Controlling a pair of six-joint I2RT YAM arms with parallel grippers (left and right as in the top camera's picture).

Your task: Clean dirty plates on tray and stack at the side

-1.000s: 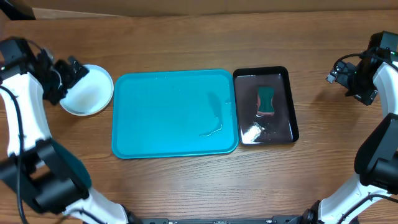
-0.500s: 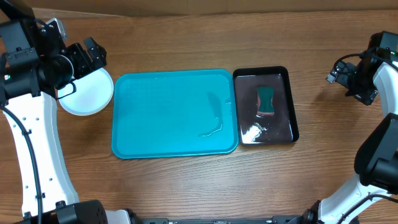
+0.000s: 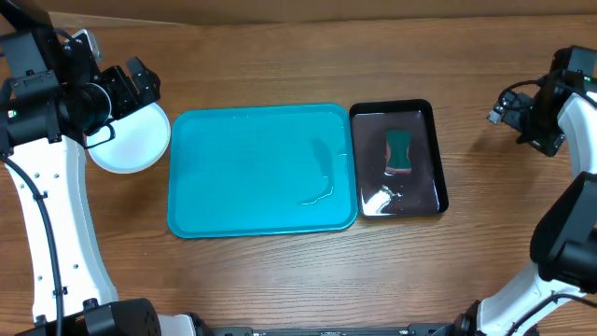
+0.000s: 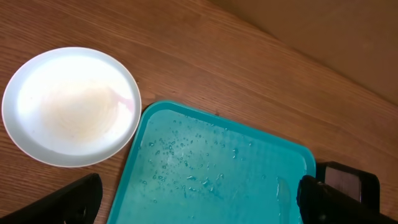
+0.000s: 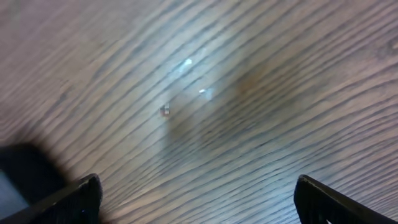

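The white plate (image 3: 131, 142) sits on the surface (image 3: 280, 280) just beside the left short edge of the tray (image 3: 242, 168), off the tray. The tray itself carries only water drops (image 4: 186, 155). Whether other plates lie under the white one cannot be told. The left tool (image 3: 129, 86) hangs over the plate's far rim, jaws wide and empty, so the left arm is clearly nearer. The right tool (image 3: 524, 114), also spread wide and empty, is well apart, beyond the black tray (image 3: 424, 201) and its sponge (image 3: 399, 151).
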